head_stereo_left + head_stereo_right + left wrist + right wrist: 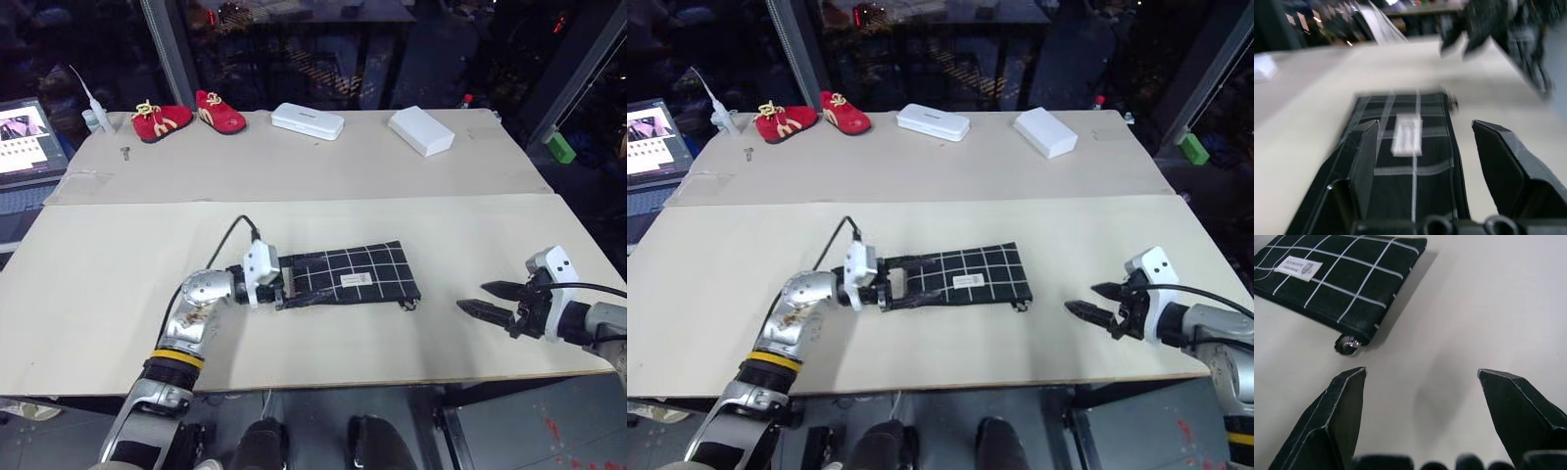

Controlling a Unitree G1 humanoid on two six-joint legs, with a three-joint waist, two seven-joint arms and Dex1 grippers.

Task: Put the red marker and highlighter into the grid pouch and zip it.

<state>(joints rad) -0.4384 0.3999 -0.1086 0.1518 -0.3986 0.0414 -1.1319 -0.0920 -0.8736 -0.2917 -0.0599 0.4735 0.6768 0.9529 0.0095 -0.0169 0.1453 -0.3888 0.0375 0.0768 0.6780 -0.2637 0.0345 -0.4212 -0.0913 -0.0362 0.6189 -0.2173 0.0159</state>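
Grid pouch (pixel 348 277) lies flat on the near table (pixel 98 294), long axis running across it, white label (pixel 354 279) face up.

Left gripper (pixel 283 285) sits at the pouch's left end, pointing level along its length. In the left wrist view both fingers (pixel 1365 161) are spread with a clear gap between them; the pouch fabric lies under and between them and runs away past the tips. One finger lies over the pouch's edge, the other stands off the far edge over bare table. Parted, nothing pinched that I can see. Whether the lower finger touches the fabric, can't tell.

Right gripper (pixel 488 300) is well apart from the pouch, out toward the table's right edge, tips aimed back at the pouch's right end. In the right wrist view its fingers (pixel 1337 416) are spread wide, bare table between them, holding nothing. The pouch's near corner with the metal zipper pull (pixel 1346 344) lies ahead of the tips, offset toward one finger, not touching.

Red marker and highlighter: can't find either lying on the table; can't tell from here what the pouch contains.

Far table beyond the fingers: red shoes (pixel 186 116) with yellow laces, two white cases (pixel 308 120). Laptop (pixel 29 137) off the left edge.
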